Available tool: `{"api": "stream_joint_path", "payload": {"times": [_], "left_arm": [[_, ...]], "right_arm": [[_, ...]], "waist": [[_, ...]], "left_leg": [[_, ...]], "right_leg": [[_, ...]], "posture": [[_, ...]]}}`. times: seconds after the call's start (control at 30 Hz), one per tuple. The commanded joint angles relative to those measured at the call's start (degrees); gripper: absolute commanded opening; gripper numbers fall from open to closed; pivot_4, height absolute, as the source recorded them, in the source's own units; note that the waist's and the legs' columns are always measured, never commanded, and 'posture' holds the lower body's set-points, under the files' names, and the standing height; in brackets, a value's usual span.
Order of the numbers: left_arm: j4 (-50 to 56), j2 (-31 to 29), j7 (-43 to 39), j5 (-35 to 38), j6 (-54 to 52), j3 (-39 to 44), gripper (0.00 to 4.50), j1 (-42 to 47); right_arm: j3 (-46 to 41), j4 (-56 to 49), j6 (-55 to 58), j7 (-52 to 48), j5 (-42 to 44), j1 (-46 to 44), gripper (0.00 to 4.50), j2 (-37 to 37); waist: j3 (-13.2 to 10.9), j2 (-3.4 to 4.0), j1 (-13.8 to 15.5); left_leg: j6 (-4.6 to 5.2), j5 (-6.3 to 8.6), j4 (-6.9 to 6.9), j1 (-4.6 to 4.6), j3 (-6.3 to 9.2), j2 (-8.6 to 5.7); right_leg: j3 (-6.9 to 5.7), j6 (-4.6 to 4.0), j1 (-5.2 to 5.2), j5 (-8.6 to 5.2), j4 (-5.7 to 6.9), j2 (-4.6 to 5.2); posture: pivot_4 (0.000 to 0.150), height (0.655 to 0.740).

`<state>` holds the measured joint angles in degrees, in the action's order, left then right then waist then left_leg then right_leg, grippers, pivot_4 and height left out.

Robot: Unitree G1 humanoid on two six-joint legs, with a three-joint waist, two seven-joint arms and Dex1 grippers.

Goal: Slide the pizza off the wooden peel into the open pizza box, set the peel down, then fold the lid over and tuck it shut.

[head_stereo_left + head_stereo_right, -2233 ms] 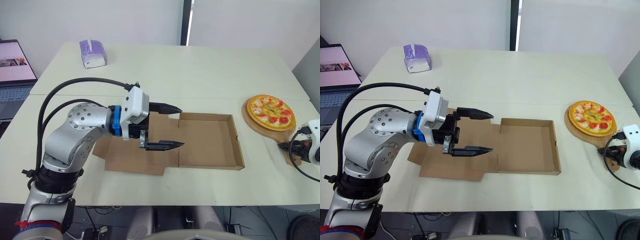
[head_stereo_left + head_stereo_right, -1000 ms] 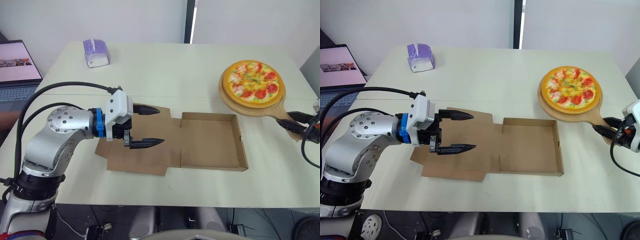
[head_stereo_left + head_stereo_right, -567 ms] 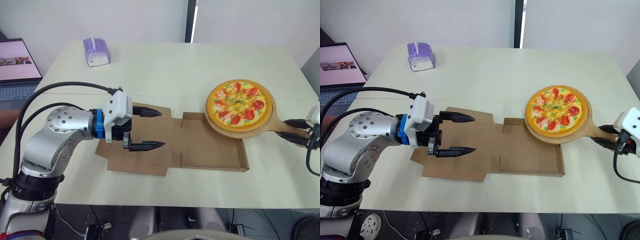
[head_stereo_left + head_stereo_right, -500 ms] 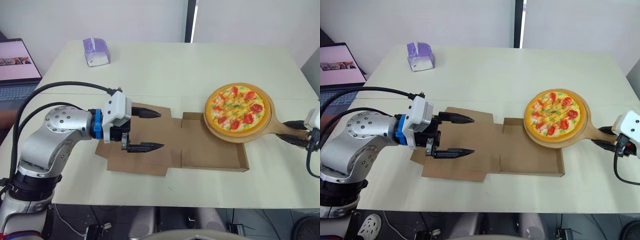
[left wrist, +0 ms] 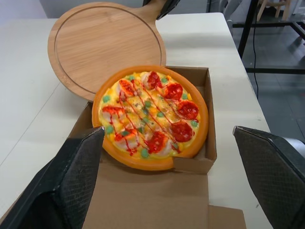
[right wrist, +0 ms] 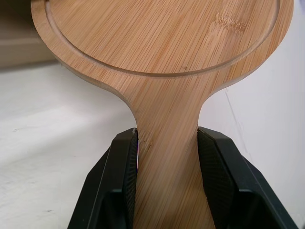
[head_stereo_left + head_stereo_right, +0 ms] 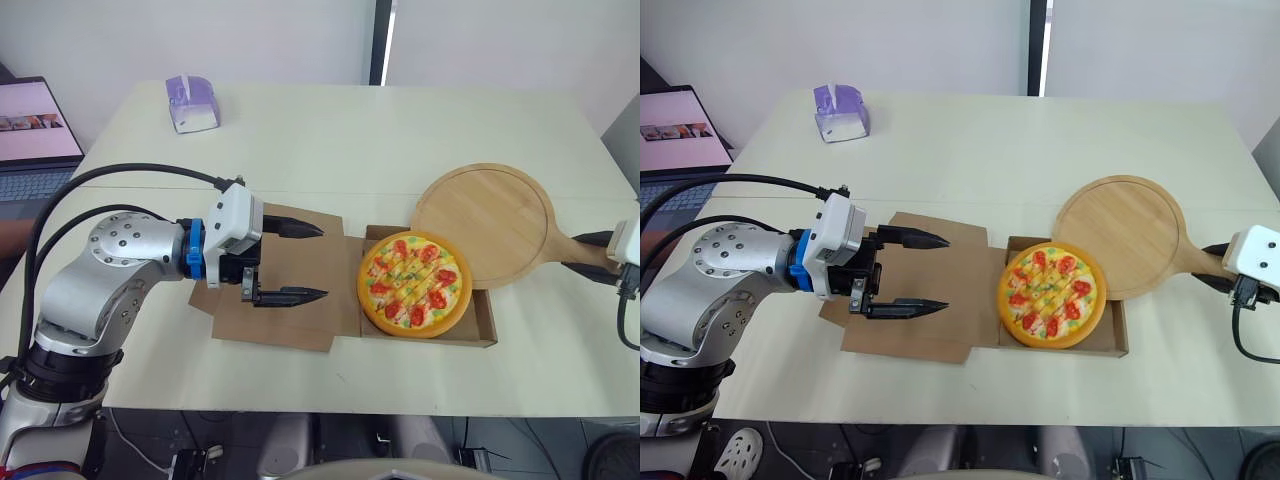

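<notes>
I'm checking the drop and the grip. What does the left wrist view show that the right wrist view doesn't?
Left wrist view: the pizza lying in the pizza box, seen between the fingers of the open left gripper. Right wrist view: the right gripper shut on the wooden peel by its handle. Both share the peel's round board, bare.

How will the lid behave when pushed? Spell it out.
The lid looks like thin cardboard: probably light, bending at its crease. Held by one edge, it may sag. The pizza seems to overlap the hinge-side wall, so the lid might catch.
</notes>
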<state>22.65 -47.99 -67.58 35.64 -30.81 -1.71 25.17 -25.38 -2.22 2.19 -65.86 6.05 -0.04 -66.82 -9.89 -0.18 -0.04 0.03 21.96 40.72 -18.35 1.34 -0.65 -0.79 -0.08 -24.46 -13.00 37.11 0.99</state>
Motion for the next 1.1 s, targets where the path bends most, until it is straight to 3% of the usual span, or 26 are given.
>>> {"api": "stream_joint_path", "payload": {"times": [0.03,0.27,0.4,0.63,0.83,1.1], "left_arm": [[1.17,-0.23,0.12,0.08,0.50,1.01,4.50,0.08],[1.19,-0.24,0.09,0.05,0.50,0.91,4.50,0.12],[1.76,-0.02,0.24,0.63,0.19,1.05,4.50,0.11],[4.42,1.80,2.89,4.78,-2.58,2.36,4.50,0.36],[5.97,3.62,6.33,6.78,-4.77,2.38,4.50,2.23],[6.63,6.97,10.59,8.30,-7.77,1.44,4.50,5.80]], "right_arm": [[-2.57,3.79,-3.92,3.15,-0.47,-4.92,1.59,-2.59],[-4.61,14.96,-4.56,4.46,1.21,-10.74,1.59,-4.91],[-8.45,15.70,2.77,5.20,4.51,-7.93,1.59,-1.69],[-16.11,4.45,19.54,11.48,10.99,3.88,1.59,11.20],[-17.80,-6.52,31.80,19.17,15.29,10.56,1.59,21.39],[-13.66,-9.92,39.99,28.16,14.86,10.61,1.59,26.11]], "waist": [[0.00,0.00,-0.02],[-0.01,0.01,-0.02],[0.00,0.01,0.11],[0.02,0.10,0.29],[0.07,0.32,0.09],[0.07,0.33,0.04]], "left_leg": [[0.00,0.00,0.00,0.00,0.00,0.00],[0.00,0.00,0.00,0.01,0.01,0.00],[0.00,0.00,0.00,-0.03,0.03,0.00],[0.01,0.01,0.02,-0.24,0.09,0.00],[0.00,0.00,0.03,-0.21,0.04,0.00],[-0.02,-0.01,0.06,-0.20,0.01,-0.01]], "right_leg": [[0.00,0.00,0.00,0.00,0.00,0.00],[-0.01,-0.02,0.00,0.00,0.00,0.00],[-0.02,-0.02,0.00,0.00,-0.01,0.01],[-0.05,-0.01,0.01,0.01,0.02,0.02],[0.01,0.00,-0.01,0.01,0.09,0.02],[0.04,0.02,0.00,0.01,0.11,-0.01]], "posture": [[0.150,0.7251],[0.150,0.7251],[0.150,0.7251],[0.150,0.7251],[0.150,0.7251],[0.150,0.7251]]}}
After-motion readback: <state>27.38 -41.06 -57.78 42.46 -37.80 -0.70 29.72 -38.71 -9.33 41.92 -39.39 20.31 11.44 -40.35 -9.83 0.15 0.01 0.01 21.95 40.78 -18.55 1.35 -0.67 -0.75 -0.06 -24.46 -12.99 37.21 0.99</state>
